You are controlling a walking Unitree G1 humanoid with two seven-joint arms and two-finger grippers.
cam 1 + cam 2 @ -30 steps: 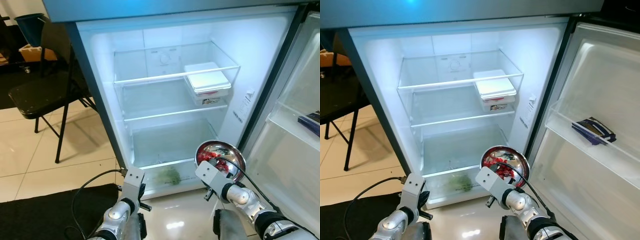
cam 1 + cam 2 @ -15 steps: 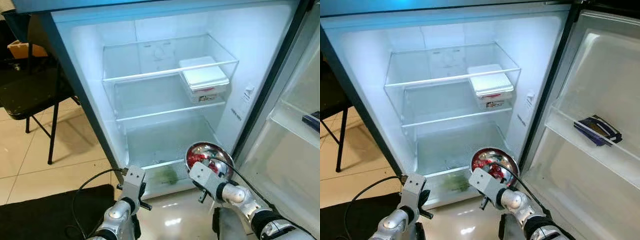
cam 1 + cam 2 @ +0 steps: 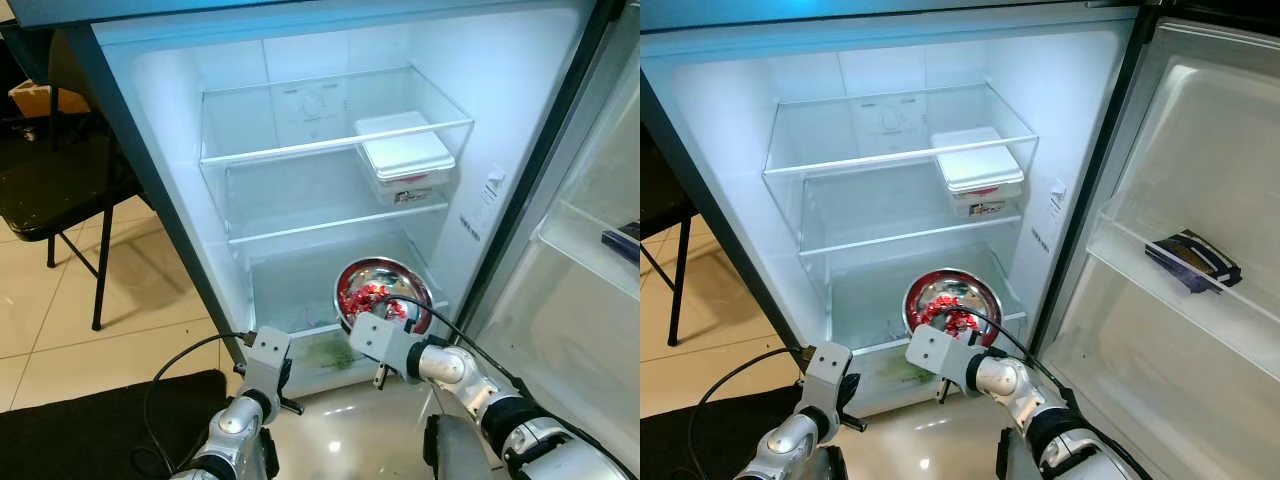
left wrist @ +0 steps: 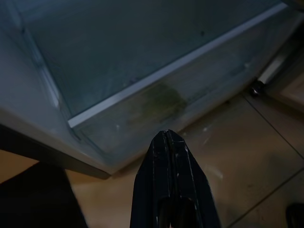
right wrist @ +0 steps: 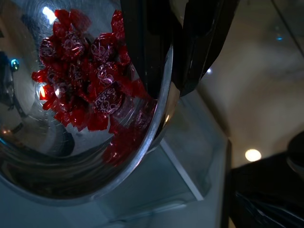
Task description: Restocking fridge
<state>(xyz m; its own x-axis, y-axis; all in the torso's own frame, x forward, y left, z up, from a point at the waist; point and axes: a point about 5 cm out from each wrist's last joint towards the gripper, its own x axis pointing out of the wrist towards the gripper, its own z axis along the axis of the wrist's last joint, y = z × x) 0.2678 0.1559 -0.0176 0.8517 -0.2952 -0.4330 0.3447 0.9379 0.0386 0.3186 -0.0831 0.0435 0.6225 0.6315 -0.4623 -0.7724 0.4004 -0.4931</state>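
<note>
Fridge (image 3: 150,150) open, door (image 3: 1200,180) swung to the right. Right tool (image 5: 173,57) clamped on the rim of a steel bowl (image 3: 384,292), one finger inside, one outside. Bowl holds red-wrapped candies (image 5: 90,80). Bowl sits at the fridge's lowest level, over the bottom glass shelf (image 3: 855,300), right of centre, just above the crisper drawer (image 3: 330,352); can't tell if it touches the shelf. Left tool (image 4: 167,142) closed, empty, fingers pressed together, low in front of the drawer's left part, above the tiled floor (image 3: 60,310). Something green (image 4: 164,97) shows through the drawer front. White lidded box (image 3: 405,158) on the middle shelf, right side, under the top glass shelf (image 3: 330,110). Dark packet (image 3: 1188,260) in the door bin. Black chair (image 3: 60,190) left of fridge, black mat (image 3: 90,425) on the floor beside the left arm, cable (image 3: 190,360) running to its wrist.
</note>
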